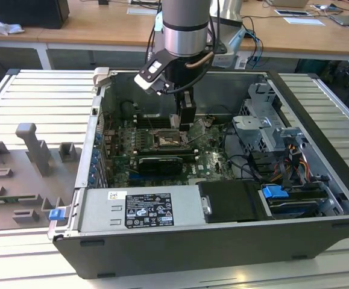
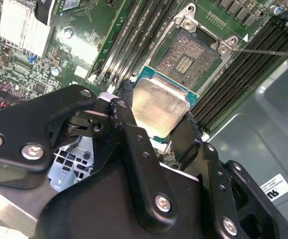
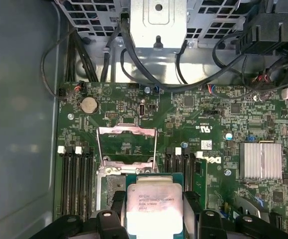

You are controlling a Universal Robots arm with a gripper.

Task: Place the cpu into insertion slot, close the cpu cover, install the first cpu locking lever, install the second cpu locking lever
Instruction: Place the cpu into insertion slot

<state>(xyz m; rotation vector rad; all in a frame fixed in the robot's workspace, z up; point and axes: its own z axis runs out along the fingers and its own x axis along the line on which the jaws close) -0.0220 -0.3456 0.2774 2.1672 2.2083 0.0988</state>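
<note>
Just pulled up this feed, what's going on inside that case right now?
The arm reaches down into the open computer case. Its gripper is shut on the cpu, holding it by two opposite edges with the metal top facing the wrist cameras. The insertion slot is bare, with its contact field exposed, and the cpu cover is swung open. The chip hangs close to the slot but is not seated. Nothing is closed or locked yet.

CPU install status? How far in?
Done: nothing seated yet. In hand: the end effector grips the chip close to the socket. Left: the socket is empty with its contacts bare, the cover stands open, and a lever sticks out unlatched.
</note>
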